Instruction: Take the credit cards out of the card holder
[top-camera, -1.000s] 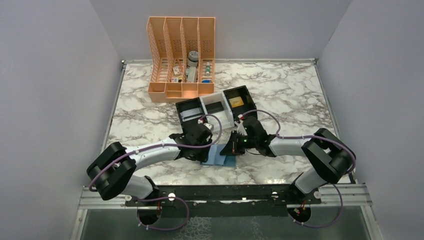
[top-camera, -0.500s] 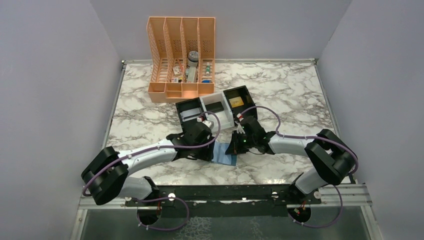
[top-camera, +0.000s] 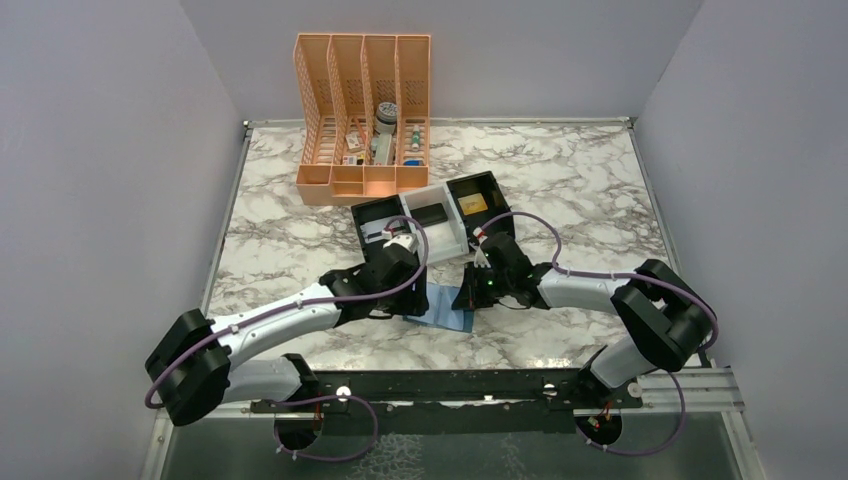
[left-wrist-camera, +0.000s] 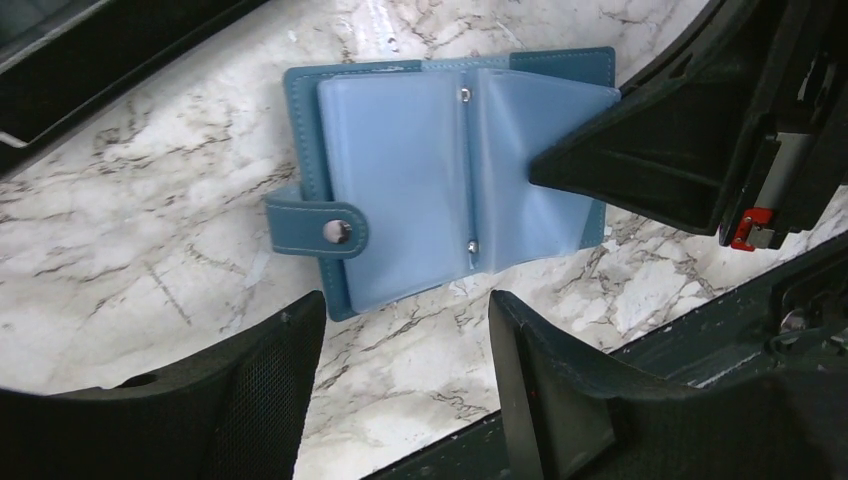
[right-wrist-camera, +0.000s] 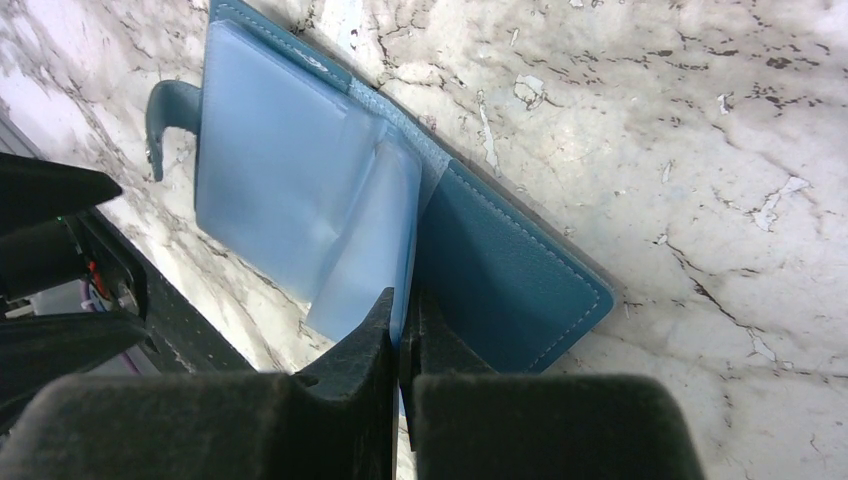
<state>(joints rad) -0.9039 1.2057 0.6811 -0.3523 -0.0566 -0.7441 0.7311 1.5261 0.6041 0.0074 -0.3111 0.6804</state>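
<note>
— Where are your jaws?

— My right gripper (right-wrist-camera: 405, 300) is pinched tight on the edge of a translucent sleeve (right-wrist-camera: 290, 190) of the card holder (left-wrist-camera: 400, 170). My left gripper (left-wrist-camera: 400, 320) hangs over the holder's near edge, fingers wide, gripping nothing.

— And the holder?

— It lies open and flat on the marble table (top-camera: 560, 170) between both arms, with its snap tab (left-wrist-camera: 320, 232) sticking out. The right fingers cover part of one panel. I can't tell whether the sleeves hold cards.

— Behind it?

— A three-compartment tray (top-camera: 452, 232) holds something yellowish (top-camera: 473, 204) and a flat dark piece (top-camera: 432, 214). An orange file rack (top-camera: 362, 180) holds a grey-lidded jar (top-camera: 386, 115) among small items.
</note>
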